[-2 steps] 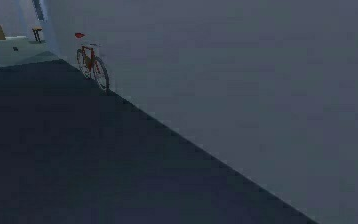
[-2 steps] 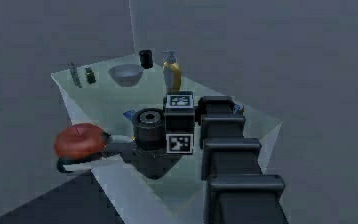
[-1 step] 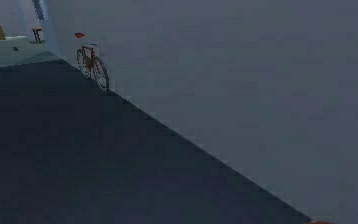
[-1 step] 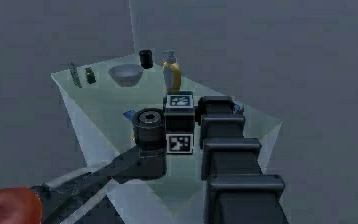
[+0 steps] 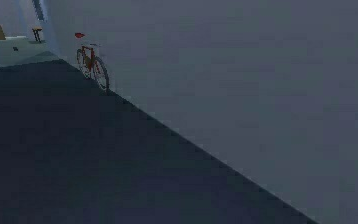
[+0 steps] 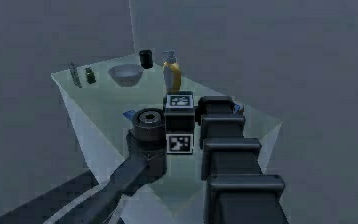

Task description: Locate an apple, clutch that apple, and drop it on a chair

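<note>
Evidently early in the task, the gripper (image 6: 139, 140) hangs near a table (image 6: 97, 96) bearing a bowl (image 6: 125, 74) and bottle (image 6: 171, 75), whether it holds anything cannot be told, and where the apple lies is unknown: finding, grasping and the chair drop lie ahead.

Bowl (image 6: 125, 73), yellow bottle (image 6: 171, 75) crowd countertop (image 6: 99, 100) far edge.

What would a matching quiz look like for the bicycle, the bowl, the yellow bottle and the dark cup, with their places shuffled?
1 bicycle
2 bowl
3 yellow bottle
4 dark cup

A farthest back on the counter
B leaning on the wall
C nearest the white squares
D next to two small bottles

Pairs: 1-B, 2-D, 3-C, 4-A
</note>
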Controlling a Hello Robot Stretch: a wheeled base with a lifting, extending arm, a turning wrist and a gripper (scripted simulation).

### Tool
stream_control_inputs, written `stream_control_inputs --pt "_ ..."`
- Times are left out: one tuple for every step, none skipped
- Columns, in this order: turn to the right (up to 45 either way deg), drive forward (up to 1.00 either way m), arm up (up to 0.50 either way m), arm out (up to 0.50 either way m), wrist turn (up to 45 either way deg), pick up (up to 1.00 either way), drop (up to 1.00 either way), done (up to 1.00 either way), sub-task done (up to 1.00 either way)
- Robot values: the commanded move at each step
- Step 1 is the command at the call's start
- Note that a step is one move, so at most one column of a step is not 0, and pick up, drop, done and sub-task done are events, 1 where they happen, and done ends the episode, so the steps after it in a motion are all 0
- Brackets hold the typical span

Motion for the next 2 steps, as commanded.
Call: stream_control_inputs --pt "0.0 0.0 0.0 -0.1 0.0 0.0 0.0 0.0 0.0" --pt "-45.0 0.0 0.0 0.0 0.0 0.0 0.0 0.0 0.0"
